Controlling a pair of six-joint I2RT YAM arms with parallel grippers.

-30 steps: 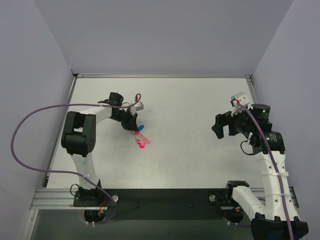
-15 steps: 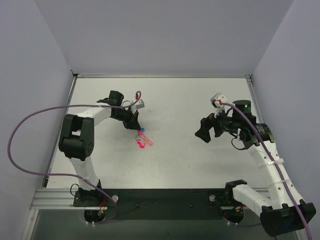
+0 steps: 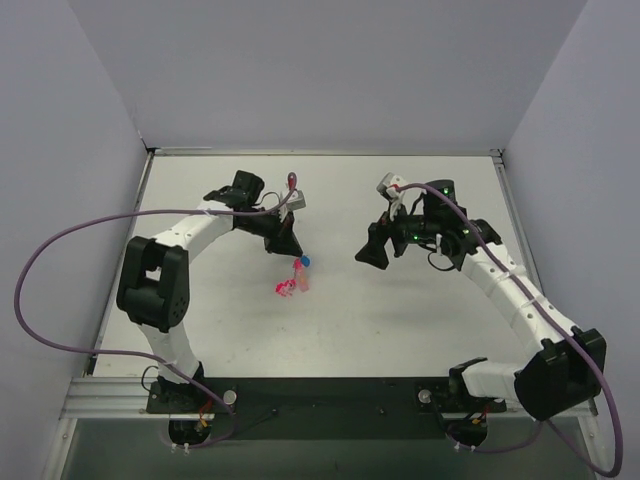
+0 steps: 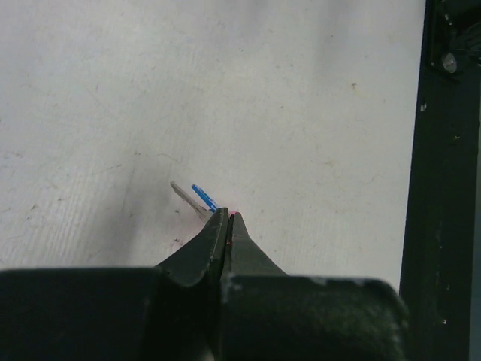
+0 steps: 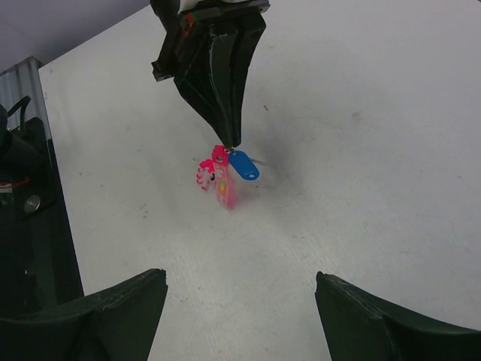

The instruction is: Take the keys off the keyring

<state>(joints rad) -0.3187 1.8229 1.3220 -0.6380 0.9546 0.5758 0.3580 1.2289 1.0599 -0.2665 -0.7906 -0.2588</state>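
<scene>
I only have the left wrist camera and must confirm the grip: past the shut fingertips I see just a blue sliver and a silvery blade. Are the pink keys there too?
Observer: Yes; the right wrist view shows the pink keys hanging from the tips of the left gripper, beside the blue key.
Operator: Where is the other arm?
Observer: The right gripper sits to the right of the keys, facing them, apart from them, wide open.
Operator: Which key is nearest it?
Observer: The blue key; the pink ones lie on the far side.
</scene>
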